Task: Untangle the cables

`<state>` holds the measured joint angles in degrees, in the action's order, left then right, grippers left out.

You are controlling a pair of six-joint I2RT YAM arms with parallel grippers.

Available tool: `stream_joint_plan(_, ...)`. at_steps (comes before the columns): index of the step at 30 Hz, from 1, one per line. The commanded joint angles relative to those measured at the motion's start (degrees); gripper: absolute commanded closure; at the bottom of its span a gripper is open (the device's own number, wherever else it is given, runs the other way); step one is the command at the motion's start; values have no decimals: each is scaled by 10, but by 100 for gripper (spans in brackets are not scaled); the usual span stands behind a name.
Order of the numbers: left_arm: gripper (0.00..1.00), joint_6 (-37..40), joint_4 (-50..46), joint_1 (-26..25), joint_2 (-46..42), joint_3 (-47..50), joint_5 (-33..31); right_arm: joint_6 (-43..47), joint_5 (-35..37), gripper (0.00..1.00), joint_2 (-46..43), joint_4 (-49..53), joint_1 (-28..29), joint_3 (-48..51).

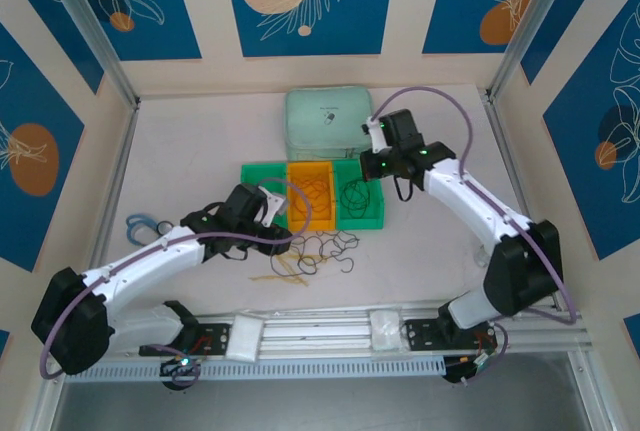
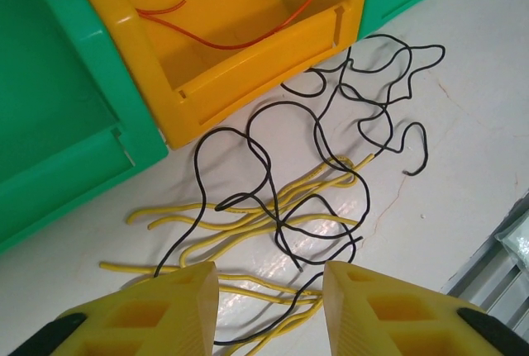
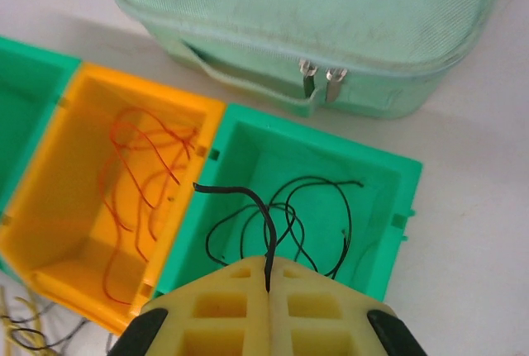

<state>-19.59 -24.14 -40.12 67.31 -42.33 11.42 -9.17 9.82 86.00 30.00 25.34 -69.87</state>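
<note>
Left claw: jaws partly open with nothing between them. It hangs above the far left edge of the loose pile on the table, just near of the bins.
Right claw: fingers pressed together, pinching one black cable at the seam between the pads. It sits over the far wall of the right bin.
Black cable: it rises from the pinch, bends left and ends in a free tip above the wall between the right bin and the orange bin. I cannot tell where its lower part runs.
Loose pile: black strands and yellow strands lie on the table in front of the orange bin. The two colours cross each other several times. The black loops spread to the far right of the pile, and the yellow ones fan out to the left.
Red cables: they lie looped inside the orange bin, with none over the rim.
Right bin contents: a few thin black loops lie on the floor, overlapping one another.
Left bin: green, touching the orange bin's left side.
Bin row: left bin, orange bin and right bin stand side by side, mid-table.
Case: pale green, zipped, with both zip pulls together on the near side. It sits just far of the bins.
Blue loop: it lies at the table's left edge, too small to identify.
</note>
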Motion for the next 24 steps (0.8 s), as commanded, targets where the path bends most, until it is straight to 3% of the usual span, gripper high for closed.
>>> stream_joint_plan(1, 62, 10, 10, 7, -2, -15, 16, 26, 48, 95, 37, 35, 20, -29)
stream_joint_plan(8, 62, 10, 8, 7, -5, -13, 16, 32, 55, 89, 116, 81, 34, -73)
stream_joint_plan(14, 62, 11, 5, 7, -6, -9, 19, 14, 80, 74, 151, 124, 32, -109)
stream_joint_plan(19, 63, 11, -6, 7, -5, -4, 20, -2, 75, 73, 107, 135, 27, -105)
stream_joint_plan(24, 71, 6, -39, 7, 12, -2, 13, -32, -17, 73, 13, 130, 13, -64)
